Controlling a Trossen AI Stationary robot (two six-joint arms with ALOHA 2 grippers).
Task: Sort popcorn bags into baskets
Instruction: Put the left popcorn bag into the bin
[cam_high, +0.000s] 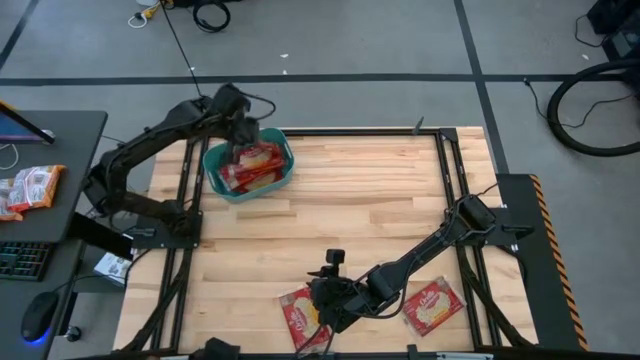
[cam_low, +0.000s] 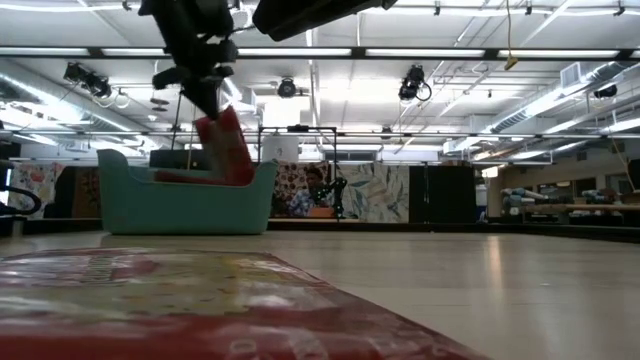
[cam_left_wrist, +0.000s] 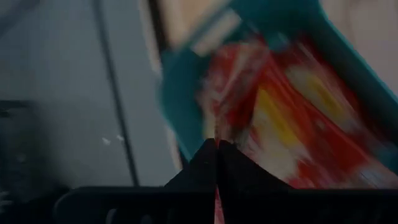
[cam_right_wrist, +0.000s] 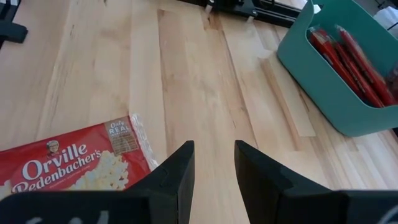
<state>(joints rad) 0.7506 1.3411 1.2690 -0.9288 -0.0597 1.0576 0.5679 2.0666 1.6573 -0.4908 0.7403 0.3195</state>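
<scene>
The teal basket (cam_high: 218, 172) stands at the table's far left and holds several red popcorn bags (cam_high: 258, 168). My left gripper (cam_high: 240, 138) is above it, shut on one red bag (cam_low: 228, 150). My right gripper (cam_high: 324, 300) is open and empty near the table's front edge. It hovers beside a red bag (cam_high: 303, 318) lying flat on the wood, which also shows in the right wrist view (cam_right_wrist: 68, 165). Another bag (cam_high: 433, 306) lies flat at the front right. My left gripper pinches the bag's upper end (cam_low: 207, 124) between its two shut fingers, coming from above and pointing down. A thin red edge (cam_left_wrist: 217, 208) shows between the fingers. The bag hangs tilted below them, its lower end inside the basket (cam_low: 185, 205).
A dark side table (cam_high: 60, 130) left of the work table carries orange-and-white packs, a keyboard and a mouse. Black frame rails (cam_high: 450, 170) run along the table's sides and far edge. Bare wood (cam_high: 370, 200) lies between the basket and the front bags.
</scene>
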